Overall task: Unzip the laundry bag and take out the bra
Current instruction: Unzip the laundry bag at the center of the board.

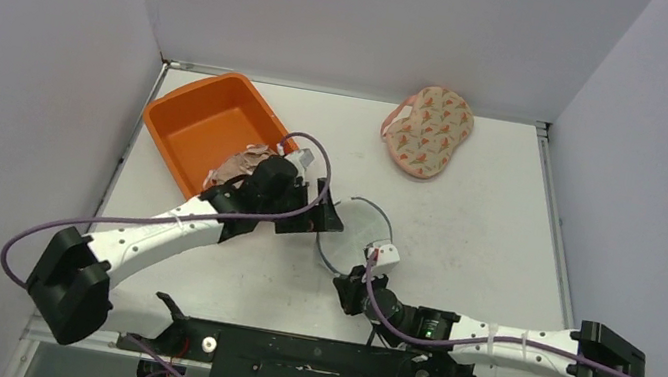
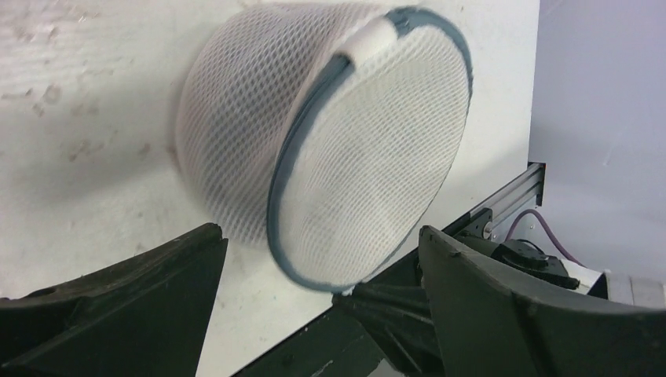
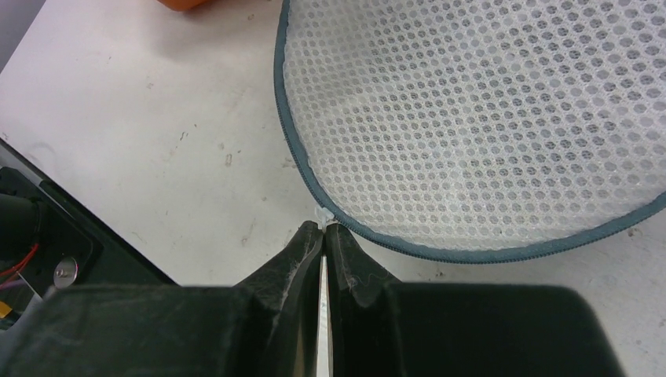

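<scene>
- Jaws of your left gripper (image 2: 318, 243) gape beside the white round mesh laundry bag (image 2: 369, 157).
- Your right gripper (image 3: 324, 236) pinches its small white zipper pull (image 3: 323, 219).

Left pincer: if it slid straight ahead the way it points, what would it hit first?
Probably the white mesh laundry bag, dead ahead of the open left pincer; nothing shows between them, though depth is unclear.

White laundry bag (image 2: 369, 157) — grey-blue edging (image 2: 274, 206)
</scene>
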`<state>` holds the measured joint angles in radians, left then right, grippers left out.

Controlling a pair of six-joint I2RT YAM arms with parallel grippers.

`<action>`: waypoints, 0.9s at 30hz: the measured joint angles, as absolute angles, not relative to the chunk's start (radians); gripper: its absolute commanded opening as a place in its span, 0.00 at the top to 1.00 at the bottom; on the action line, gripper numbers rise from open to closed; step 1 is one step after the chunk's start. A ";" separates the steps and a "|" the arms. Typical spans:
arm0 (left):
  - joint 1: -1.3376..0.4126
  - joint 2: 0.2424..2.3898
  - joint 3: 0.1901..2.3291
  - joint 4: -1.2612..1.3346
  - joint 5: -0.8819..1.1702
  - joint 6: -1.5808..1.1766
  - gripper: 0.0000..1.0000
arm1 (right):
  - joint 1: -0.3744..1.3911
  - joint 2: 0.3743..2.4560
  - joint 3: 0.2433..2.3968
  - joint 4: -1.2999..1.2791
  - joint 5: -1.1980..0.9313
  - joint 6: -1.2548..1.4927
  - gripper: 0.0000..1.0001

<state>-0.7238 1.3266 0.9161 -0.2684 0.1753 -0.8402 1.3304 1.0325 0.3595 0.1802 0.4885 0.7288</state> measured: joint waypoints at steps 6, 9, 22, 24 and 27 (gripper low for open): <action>-0.724 1.099 0.738 -0.324 0.132 -0.951 0.09 | 1.330 1.093 0.406 0.234 0.480 0.697 0.95; -0.726 1.020 0.624 -0.296 0.134 -1.044 0.11 | 1.329 1.114 0.428 0.260 0.470 0.685 0.95; -0.762 1.064 0.529 -0.076 0.130 -1.276 0.39 | 1.322 1.151 0.451 0.290 0.429 0.661 0.95; -0.767 1.082 0.533 -0.055 0.127 -1.281 0.51 | 1.322 1.150 0.451 0.290 0.429 0.661 0.95; -0.772 1.113 0.540 -0.030 0.126 -1.291 0.69 | 1.322 1.150 0.451 0.289 0.429 0.661 0.95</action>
